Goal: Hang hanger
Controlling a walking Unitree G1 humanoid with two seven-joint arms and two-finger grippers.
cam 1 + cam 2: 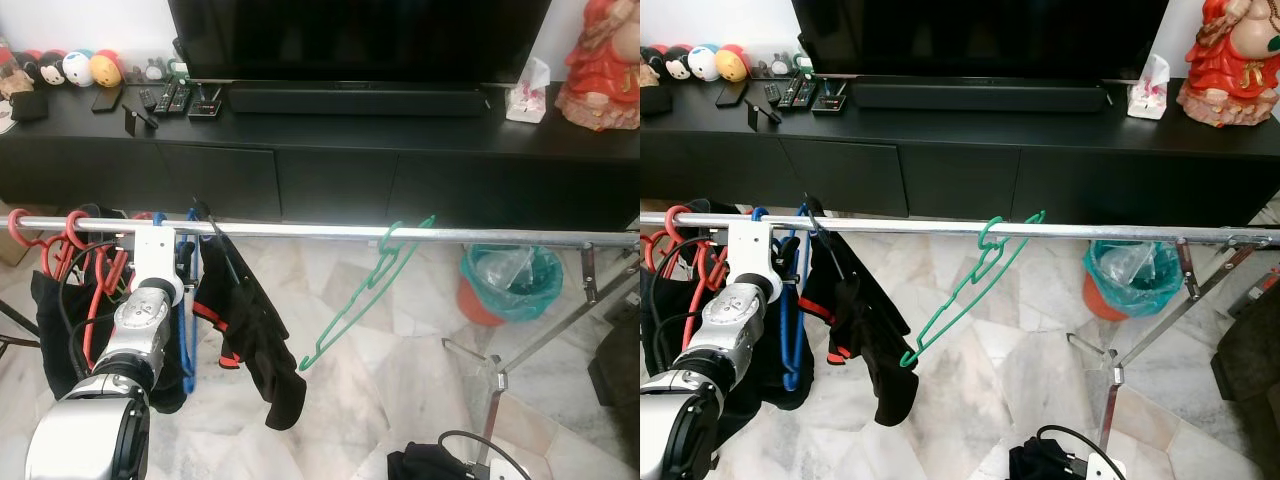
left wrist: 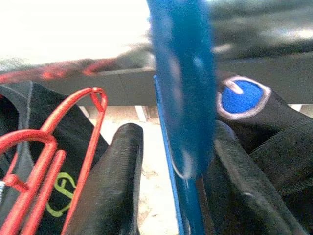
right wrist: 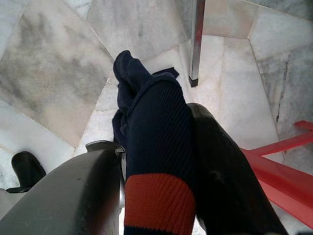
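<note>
Left claw [image 2: 171, 196] is raised at the rail [image 1: 320, 231], fingers open around the blue hanger [image 2: 182, 98], its hook at the rail among the red hangers [image 1: 70, 240]. Recommend confirming the hook seats fully before moving away. Right claw [image 3: 156, 196] holds a dark sock [image 3: 156, 147], low over the floor.

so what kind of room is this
Most likely a home living room used for drying laundry: a large black television stands on a long black TV cabinet, and a metal drying rail with hangers and clothes stands over the marble tile floor.
</note>
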